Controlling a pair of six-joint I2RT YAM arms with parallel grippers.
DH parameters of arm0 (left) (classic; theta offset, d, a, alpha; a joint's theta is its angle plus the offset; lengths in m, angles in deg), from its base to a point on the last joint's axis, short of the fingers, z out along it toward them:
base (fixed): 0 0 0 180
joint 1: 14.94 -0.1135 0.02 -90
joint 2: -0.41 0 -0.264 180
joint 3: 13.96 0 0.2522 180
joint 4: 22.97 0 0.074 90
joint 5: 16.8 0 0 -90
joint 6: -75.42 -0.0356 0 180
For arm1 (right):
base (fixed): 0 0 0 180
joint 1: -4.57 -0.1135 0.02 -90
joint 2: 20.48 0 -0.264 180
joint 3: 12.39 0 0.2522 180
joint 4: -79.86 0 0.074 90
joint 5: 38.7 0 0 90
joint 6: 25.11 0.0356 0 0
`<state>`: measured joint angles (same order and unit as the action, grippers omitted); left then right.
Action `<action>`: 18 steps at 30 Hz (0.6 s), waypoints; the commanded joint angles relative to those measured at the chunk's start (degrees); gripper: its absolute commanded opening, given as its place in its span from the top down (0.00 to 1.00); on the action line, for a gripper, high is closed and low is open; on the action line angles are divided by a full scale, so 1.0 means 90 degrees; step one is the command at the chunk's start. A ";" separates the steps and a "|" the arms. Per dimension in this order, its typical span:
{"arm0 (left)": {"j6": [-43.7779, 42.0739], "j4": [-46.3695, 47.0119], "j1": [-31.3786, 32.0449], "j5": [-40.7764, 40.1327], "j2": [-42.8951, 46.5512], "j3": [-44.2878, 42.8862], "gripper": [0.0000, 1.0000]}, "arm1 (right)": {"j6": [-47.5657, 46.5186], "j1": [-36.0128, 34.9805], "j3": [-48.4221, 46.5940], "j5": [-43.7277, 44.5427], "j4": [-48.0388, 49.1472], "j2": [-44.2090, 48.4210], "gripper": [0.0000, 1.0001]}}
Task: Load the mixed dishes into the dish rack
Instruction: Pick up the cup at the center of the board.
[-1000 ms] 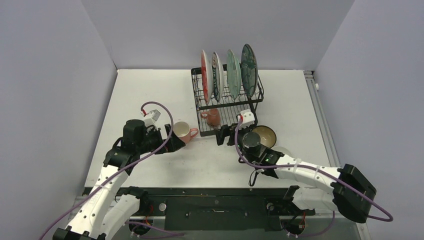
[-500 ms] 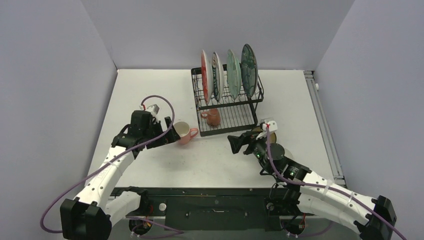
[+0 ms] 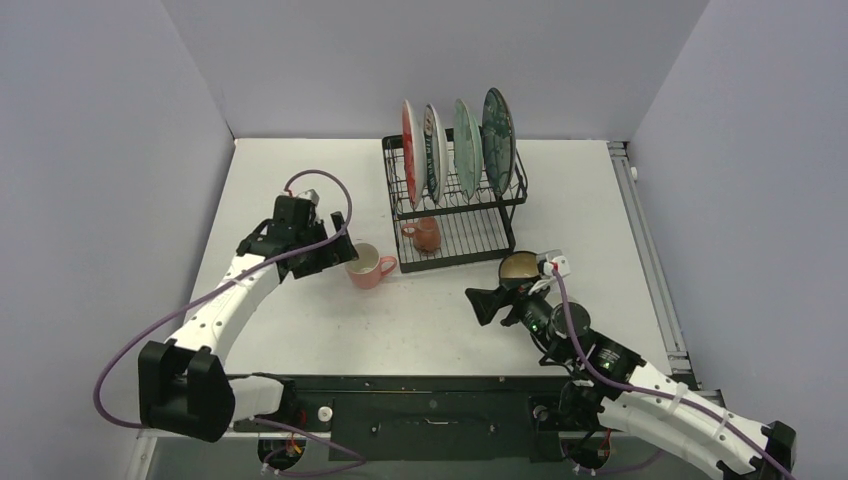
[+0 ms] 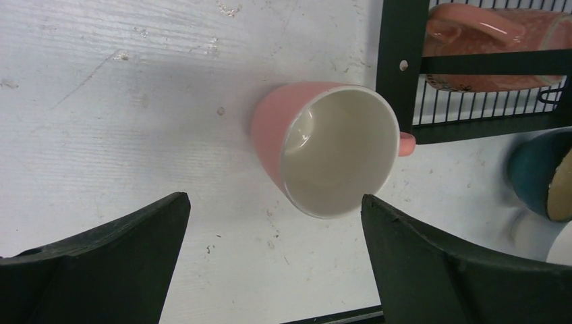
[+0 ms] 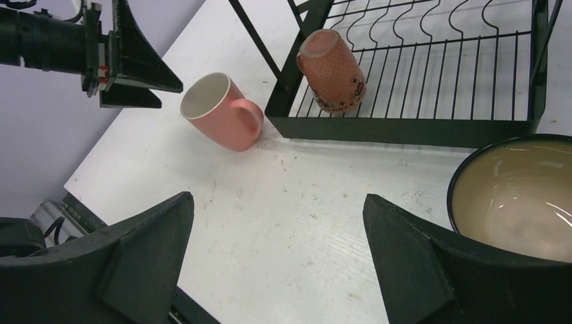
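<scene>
Outside dish rack (image 3: 455,215): pink mug (image 3: 371,267) and bowl (image 3: 525,267); nothing gripped
Mug stands upright on the table (image 3: 300,180) at the rack's near left corner, left gripper (image 3: 340,248) spread wide just left of it. Bowl sits upright at the near right corner; right gripper (image 3: 484,301) spread wide near it, empty. Four plates (image 3: 466,140) stand racked

- Four plates, standing in a row at the upper middle of the overhead view: a red plate (image 3: 408,150), a white plate (image 3: 433,152), a light green plate (image 3: 464,145) and a dark teal plate (image 3: 497,135).
- Two mugs: a pink mug (image 3: 370,266) left of centre and a speckled mug (image 3: 426,234) just above and right of it.
- One bowl (image 3: 524,267), dark outside and cream inside, right of centre.
- One black wire dish rack (image 3: 470,225).
- Two grippers, both mine: my left gripper (image 3: 338,246) at centre left and my right gripper (image 3: 480,305) below centre.
</scene>
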<state>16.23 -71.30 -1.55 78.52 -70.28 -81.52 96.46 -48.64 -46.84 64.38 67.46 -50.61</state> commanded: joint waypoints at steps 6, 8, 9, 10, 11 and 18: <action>-0.0149 -0.0042 -0.0031 -0.0154 -0.0947 -0.0694 0.01 | 0.0097 -0.0068 -0.0073 -0.0233 -0.0760 0.0530 0.09; -0.0161 -0.0043 -0.0022 -0.0107 -0.1105 -0.0775 0.09 | 0.0064 -0.0073 -0.0083 -0.0164 -0.0937 0.0550 0.10; -0.0171 -0.0089 -0.0013 -0.0106 -0.1194 -0.0837 0.13 | 0.0051 -0.0079 -0.0091 -0.0113 -0.0994 0.0556 0.09; -0.0203 -0.0152 -0.0008 -0.0124 -0.1230 -0.0872 0.15 | 0.0049 -0.0086 -0.0093 -0.0090 -0.1104 0.0560 0.10; -0.0216 -0.0192 -0.0012 -0.0194 -0.1296 -0.0940 0.19 | 0.0047 -0.0087 -0.0098 -0.0046 -0.1146 0.0568 0.09; -0.0231 -0.0350 0.0001 -0.0222 -0.1468 -0.1089 0.54 | 0.0122 -0.0110 -0.0045 -0.0051 -0.1289 0.0563 0.10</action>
<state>14.74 -73.77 -1.55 76.64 -82.85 -88.32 97.11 -49.17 -46.84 63.24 55.99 -46.13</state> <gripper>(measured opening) 0.551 0.903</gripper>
